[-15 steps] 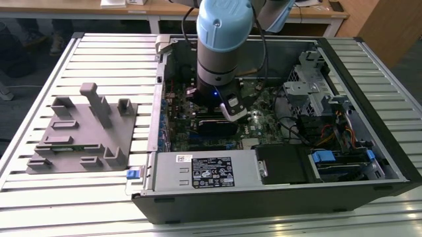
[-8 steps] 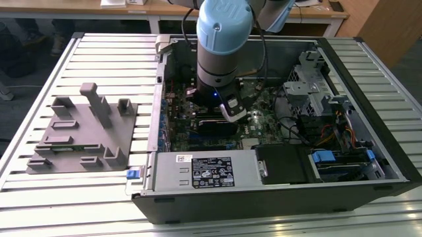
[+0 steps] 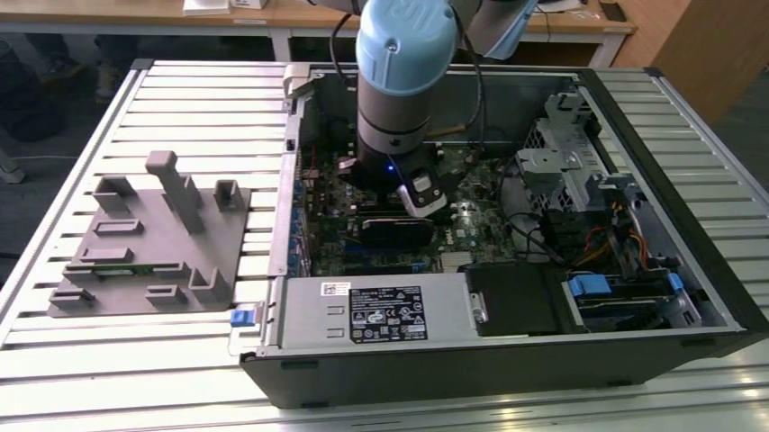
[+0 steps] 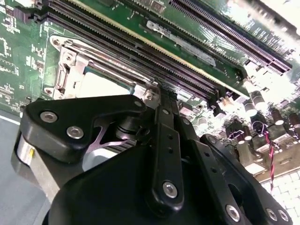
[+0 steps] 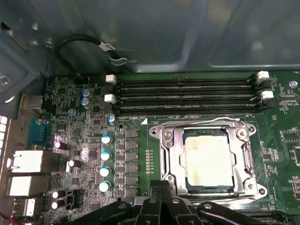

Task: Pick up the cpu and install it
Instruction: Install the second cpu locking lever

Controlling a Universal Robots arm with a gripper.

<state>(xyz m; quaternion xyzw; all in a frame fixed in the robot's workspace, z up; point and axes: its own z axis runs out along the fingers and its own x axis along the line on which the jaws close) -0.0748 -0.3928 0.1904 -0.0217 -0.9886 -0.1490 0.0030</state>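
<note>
1. Inside the open case [image 3: 673, 117], over the middle of the board [image 5: 281, 154], my gripper [image 5: 161, 187] hangs low. Its tip is just beside one edge of the socket frame [image 5: 168, 140].
2. My fingers [image 4: 161, 101] are pressed together with nothing between them; both wrist views show them as bulky black linkages close up.
3. The cpu [image 5: 208, 159] lies flat in the socket, inside the frame's square window. It looks level, with its edges parallel to the frame.
4. I judge the step in hand to be the seating. To do it well, I should touch the chip only straight from above and never push it sideways. The contacts under it are probably fine and easily bent.
5. The frame is shut over the cpu's edges, so I would keep my tips off its thin rails. A snag there could tilt the chip.
6. The cpu top is pale, matt, silvery metal, thin and square. It is likely slick, with little to grip.
7. The frame is bright stamped steel, glossy, with round screw heads at its corners.
8. The board is green and slightly shiny. Long black slots [image 5: 187, 96] run just beside the socket, and small capped cylinders [image 5: 106, 139] stand further off.
9. My fingers are black, smooth linkages with silver screws.
</note>
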